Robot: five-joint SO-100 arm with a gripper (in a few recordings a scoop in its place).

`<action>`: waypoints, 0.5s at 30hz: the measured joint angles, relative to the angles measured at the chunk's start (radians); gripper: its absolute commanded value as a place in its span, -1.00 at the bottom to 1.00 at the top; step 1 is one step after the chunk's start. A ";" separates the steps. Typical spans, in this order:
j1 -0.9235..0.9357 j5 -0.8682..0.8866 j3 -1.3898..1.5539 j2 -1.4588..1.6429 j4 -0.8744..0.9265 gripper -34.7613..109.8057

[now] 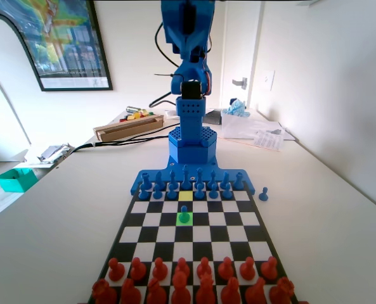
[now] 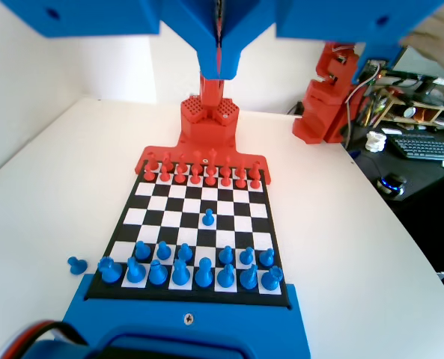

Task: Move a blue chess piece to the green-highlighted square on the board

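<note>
The blue chess piece (image 1: 184, 216) stands alone on the green-highlighted square (image 1: 184, 220); adjacent squares are free. Obstacles: blue pawn row (image 1: 186, 189) behind, red pieces (image 1: 193, 284) (well apart) opposite.

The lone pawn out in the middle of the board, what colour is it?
Blue, standing on the green-highlighted square; the blue chess piece shows best in the fixed view.

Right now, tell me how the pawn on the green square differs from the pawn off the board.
The pawn on the green square stands upright on the board, alone in the middle, ahead of the blue rows. The pawn off the board stands on the bare table, beside the blue rows, at the right in the fixed view. In the wrist view it looks tilted, while the other looks straight. Both are small blue pawns of the same shape, and neither is held.
</note>
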 measured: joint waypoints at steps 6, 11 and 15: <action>-0.023 0.000 0.089 0.109 0.000 -0.51; -0.032 0.000 0.179 0.181 -0.061 -0.51; -0.032 0.000 0.189 0.190 -0.097 -0.51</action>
